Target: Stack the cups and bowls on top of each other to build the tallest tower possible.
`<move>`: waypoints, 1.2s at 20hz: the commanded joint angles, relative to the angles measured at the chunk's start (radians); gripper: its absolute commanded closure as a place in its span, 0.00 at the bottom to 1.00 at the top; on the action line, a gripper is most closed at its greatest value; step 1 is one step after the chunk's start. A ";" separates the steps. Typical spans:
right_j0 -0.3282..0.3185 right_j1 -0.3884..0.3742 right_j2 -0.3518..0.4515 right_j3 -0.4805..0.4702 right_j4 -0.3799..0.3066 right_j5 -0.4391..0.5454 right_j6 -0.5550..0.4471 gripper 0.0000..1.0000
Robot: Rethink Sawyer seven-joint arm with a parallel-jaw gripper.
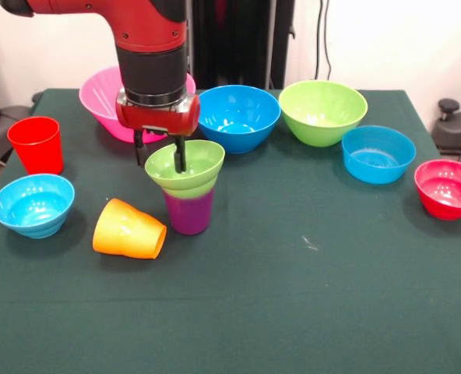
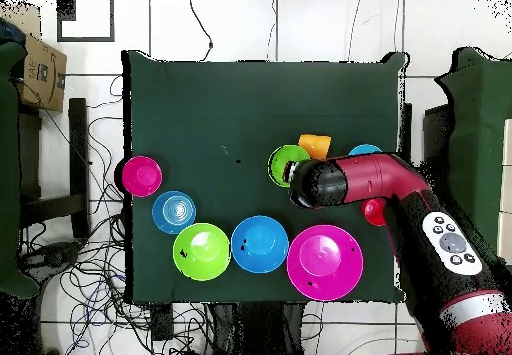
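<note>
Front view: we see the pincer (image 1: 160,152) left of centre, hanging from the red and black arm (image 1: 153,54) that enters from the top left. Its two dark fingers straddle the rim of a small lime green bowl (image 1: 185,166), one finger inside the bowl and one outside its left wall; they are open, not clamped on that rim. The bowl sits upright on the mouth of the purple cup (image 1: 189,212), which stands upright on the green counter (image 1: 308,288).

Just left of the purple cup, the orange cup (image 1: 128,229) lies on its side, mouth toward the left. Further left, near the frame's edge, a small light blue bowl (image 1: 33,204) stands upright; above it stands the red cup (image 1: 36,144).

Behind the arm, upper left, the big pink bowl (image 1: 98,97) is partly hidden. To its right along the upper part of the frame run the mid-sized blue bowl (image 1: 239,117) and the mid-sized lime green bowl (image 1: 322,111). Right of those sit a small blue bowl (image 1: 378,153) and, at the right edge, the small red bowl (image 1: 448,188).

Overhead view: the arm covers the pincer; the small green bowl shows at the arm's tip, right of centre, with the orange cup just beside it.
</note>
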 commanded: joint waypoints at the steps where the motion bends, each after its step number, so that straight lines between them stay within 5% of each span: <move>1: 0.043 -0.027 -0.018 -0.004 -0.057 0.025 -0.146 0.00; 11: 0.026 -0.118 0.013 0.043 0.003 0.071 -0.166 0.00; 24: 0.042 -0.297 0.063 0.093 0.171 0.193 -0.173 0.00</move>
